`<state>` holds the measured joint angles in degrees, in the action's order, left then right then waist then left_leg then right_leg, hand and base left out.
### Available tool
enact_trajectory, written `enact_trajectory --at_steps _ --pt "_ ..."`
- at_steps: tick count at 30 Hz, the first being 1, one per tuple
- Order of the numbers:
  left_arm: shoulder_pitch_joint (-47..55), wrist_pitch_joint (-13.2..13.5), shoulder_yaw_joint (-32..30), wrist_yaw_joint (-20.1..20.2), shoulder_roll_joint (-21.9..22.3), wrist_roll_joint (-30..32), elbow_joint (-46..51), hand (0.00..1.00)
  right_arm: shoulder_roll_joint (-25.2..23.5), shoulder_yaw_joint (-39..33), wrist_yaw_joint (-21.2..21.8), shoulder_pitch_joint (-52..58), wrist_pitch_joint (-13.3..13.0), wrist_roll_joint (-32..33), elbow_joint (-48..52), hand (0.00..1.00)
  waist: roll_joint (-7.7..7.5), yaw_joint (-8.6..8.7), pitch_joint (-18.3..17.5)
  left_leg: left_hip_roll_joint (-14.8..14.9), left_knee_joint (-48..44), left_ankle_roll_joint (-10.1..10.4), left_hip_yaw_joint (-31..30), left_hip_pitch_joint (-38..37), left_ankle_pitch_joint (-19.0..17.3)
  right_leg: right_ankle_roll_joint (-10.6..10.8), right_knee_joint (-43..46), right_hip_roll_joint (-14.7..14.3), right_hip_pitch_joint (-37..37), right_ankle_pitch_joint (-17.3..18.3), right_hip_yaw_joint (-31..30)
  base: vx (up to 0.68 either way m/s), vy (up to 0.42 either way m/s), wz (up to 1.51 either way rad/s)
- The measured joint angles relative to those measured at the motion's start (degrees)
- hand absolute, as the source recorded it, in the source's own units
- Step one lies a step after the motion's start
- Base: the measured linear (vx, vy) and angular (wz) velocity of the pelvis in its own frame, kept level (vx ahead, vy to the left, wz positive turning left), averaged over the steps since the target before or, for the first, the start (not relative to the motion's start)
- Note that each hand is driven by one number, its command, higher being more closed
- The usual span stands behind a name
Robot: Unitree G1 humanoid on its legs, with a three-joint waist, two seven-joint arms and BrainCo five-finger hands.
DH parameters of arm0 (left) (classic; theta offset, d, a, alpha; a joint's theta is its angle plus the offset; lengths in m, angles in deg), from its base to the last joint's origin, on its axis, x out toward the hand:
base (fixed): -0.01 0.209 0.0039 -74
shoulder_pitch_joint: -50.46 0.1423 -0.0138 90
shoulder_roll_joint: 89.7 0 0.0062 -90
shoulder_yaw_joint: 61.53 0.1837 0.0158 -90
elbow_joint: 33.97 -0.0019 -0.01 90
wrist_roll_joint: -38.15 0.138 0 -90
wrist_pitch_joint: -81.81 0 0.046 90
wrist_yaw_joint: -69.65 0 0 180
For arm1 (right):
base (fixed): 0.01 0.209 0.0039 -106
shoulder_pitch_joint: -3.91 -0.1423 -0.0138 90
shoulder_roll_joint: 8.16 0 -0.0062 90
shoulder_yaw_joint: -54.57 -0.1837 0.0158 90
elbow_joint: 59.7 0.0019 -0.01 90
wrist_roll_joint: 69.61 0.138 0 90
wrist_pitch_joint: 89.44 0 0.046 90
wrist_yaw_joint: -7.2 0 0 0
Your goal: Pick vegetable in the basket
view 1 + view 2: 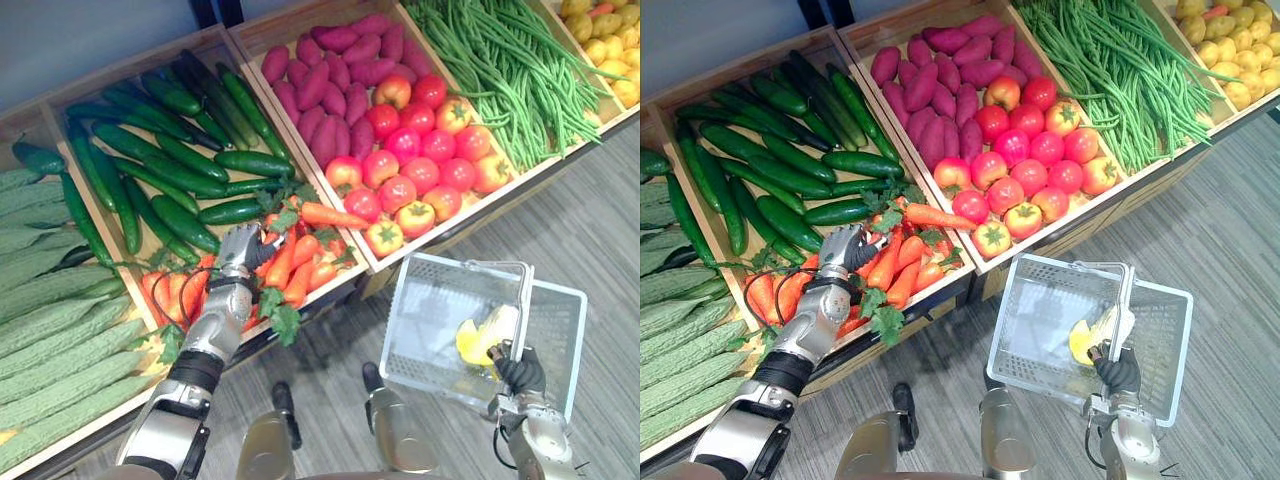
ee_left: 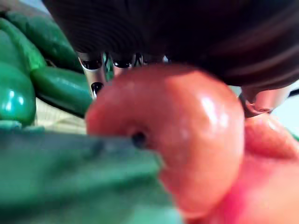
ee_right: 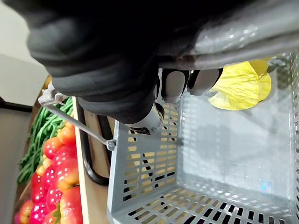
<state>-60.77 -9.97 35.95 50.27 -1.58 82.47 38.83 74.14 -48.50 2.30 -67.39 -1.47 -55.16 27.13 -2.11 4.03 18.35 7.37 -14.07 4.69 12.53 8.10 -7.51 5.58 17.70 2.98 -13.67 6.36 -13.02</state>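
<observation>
The robot's left hand [image 1: 243, 250] was curled round a smooth orange carrot [image 2: 187, 140], fingers on one side and thumb on the other. The carrot lay among the leafy carrots [image 1: 300, 265] heaped at the front of a wooden crate [image 1: 300, 17]. Glossy dark cucumbers [image 1: 180, 160] filled the space behind them, and ridged pale bitter gourds [image 1: 50, 340] lay to the left. To the right were purple sweet potatoes [image 1: 335, 80], round red tomatoes [image 1: 420, 160] and long green beans [image 1: 500, 70]. The right hand [image 1: 520, 372] gripped the grey handle [image 3: 261, 44] of a perforated plastic basket [image 1: 430, 300], tilted above the wood-grain floor [image 1: 580, 230]. A crumpled yellow item [image 1: 485, 335] lay inside it.
</observation>
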Motion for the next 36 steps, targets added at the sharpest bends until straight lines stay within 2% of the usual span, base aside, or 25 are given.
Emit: enact_trajectory --at_steps 5,10,11,14,19,24,29,30,31,32,33,34,35,36 --pt "4.40 -0.01 -3.27 -3.34 3.34 -2.52 13.11 1.00 -1.22 -0.10 -0.14 0.60 0.01 -0.02 0.12 1.00 0.12 -0.17 -0.27 -0.20 -0.13 -0.01 -0.43 -0.25 0.01 0.00 0.04 0.18 0.63 0.00 0.44 -0.02 -0.003 0.05" --pt "9.59 0.10 -3.91 -4.97 7.60 -5.54 20.40 1.00 -1.26 -0.11 -0.13 1.78 0.07 -0.77 0.13 1.00 0.26 -0.23 -3.51 -0.13 -0.23 0.00 -0.45 -0.47 0.01 0.01 0.02 0.15 0.88 0.00 0.48 0.00 0.000 0.00" --pt "10.88 1.00 -4.26 -5.68 8.84 -6.09 22.58 1.00 -1.27 -0.12 -0.14 1.91 0.07 -1.24 0.12 1.00 0.35 -0.24 -3.80 -0.12 -0.28 0.00 -0.44 -0.99 -0.01 0.02 -0.05 0.15 1.48 -0.01 0.47 0.00 0.000 0.00" --pt "13.00 2.37 -4.89 -6.29 10.52 -7.66 24.90 1.00 -1.72 -0.14 -0.14 2.25 0.12 -1.65 0.12 1.00 0.68 -0.29 -5.60 0.13 -0.45 0.00 -0.15 -0.91 -0.03 0.21 -0.75 0.01 1.57 -0.44 0.30 -0.03 -0.005 -0.05" --pt "15.65 3.12 -5.43 -6.97 12.32 -8.90 27.62 1.00 -2.59 -0.19 -0.13 1.97 0.13 -1.58 0.12 1.00 1.01 -0.44 -7.21 1.18 -1.24 0.22 1.49 -0.99 -0.44 0.22 -2.29 -0.94 1.74 -1.99 -1.19 -0.04 -0.003 -0.19" --pt "16.25 4.10 -5.19 -6.85 14.82 -11.11 28.13 1.00 -2.91 -0.19 -0.06 1.94 0.13 -1.61 0.12 1.00 1.20 -0.51 -7.62 1.87 -2.54 0.25 2.29 -0.90 -0.90 0.35 -2.97 -1.70 1.86 -2.58 -2.03 -0.04 -0.001 -0.13" --pt "18.41 6.08 -3.07 -6.69 16.14 -18.29 30.28 1.00 -3.43 0.96 -0.63 -0.10 0.18 -1.76 0.16 1.00 1.54 -2.15 -7.93 5.00 -7.25 0.15 7.65 -0.82 -3.36 0.28 -2.93 -4.40 -0.44 -3.86 -5.67 -0.03 0.011 -0.67" --pt "19.07 6.62 -2.48 -6.47 16.53 -19.94 30.70 1.00 -3.42 1.85 -1.26 -1.52 0.19 -1.88 0.30 1.00 1.47 -2.90 -7.97 6.21 -8.14 0.15 10.47 -0.98 -4.11 -1.36 -2.97 -2.29 -2.30 -3.18 0.52 -0.09 0.020 -1.13" --pt "19.07 6.71 -2.03 -6.31 16.50 -20.55 30.72 1.00 -3.44 2.52 -1.43 -2.45 0.19 -2.00 0.49 1.00 1.55 -3.24 -7.94 7.27 -8.54 0.04 12.50 -1.12 -4.56 -2.01 -2.92 -0.26 -3.03 -2.99 6.34 -0.09 -0.011 -1.45" --pt "19.15 6.84 -1.49 -5.91 16.50 -21.80 30.71 1.00 -3.47 3.50 -1.45 -3.64 0.18 -2.27 0.54 1.00 1.50 -3.41 -7.93 8.58 -8.54 0.03 15.43 -2.07 -5.19 -3.63 -2.21 2.75 -4.15 -3.15 15.04 -0.01 -0.016 -1.44" --pt "19.39 7.08 -1.15 -5.65 16.49 -22.63 30.65 1.00 -3.42 4.27 -1.38 -4.93 0.18 -2.71 0.35 1.00 1.35 -3.22 -7.91 9.07 -8.40 1.02 18.32 -3.93 -6.11 -5.28 -1.70 5.71 -4.71 -2.93 23.22 0.03 -0.026 -1.34" --pt "19.43 7.16 -0.99 -5.64 16.44 -23.13 30.63 1.00 -3.36 4.44 -1.37 -5.73 0.18 -3.03 -0.03 1.00 1.46 -3.07 -7.88 9.56 -8.35 1.48 19.47 -4.86 -6.44 -6.41 -1.83 6.50 -4.56 -3.17 26.67 0.06 -0.014 -1.51" --pt "19.27 7.78 -0.70 -5.61 16.47 -24.15 30.63 1.00 -3.19 4.49 -1.38 -7.34 0.18 -3.93 -0.64 1.00 1.79 -2.88 -8.08 10.20 -7.08 2.02 21.64 -6.51 -6.97 -9.15 -1.96 7.34 -4.22 -3.15 32.23 0.09 -0.045 -1.48" --pt "19.02 8.49 -0.54 -5.62 16.47 -24.84 30.54 1.00 -3.06 4.50 -1.39 -8.58 0.18 -4.11 -0.74 1.00 1.82 -2.47 -8.10 10.41 -5.74 1.99 23.45 -7.92 -6.94 -9.74 -1.86 8.00 -4.26 -3.06 35.93 0.14 -0.081 -1.84"
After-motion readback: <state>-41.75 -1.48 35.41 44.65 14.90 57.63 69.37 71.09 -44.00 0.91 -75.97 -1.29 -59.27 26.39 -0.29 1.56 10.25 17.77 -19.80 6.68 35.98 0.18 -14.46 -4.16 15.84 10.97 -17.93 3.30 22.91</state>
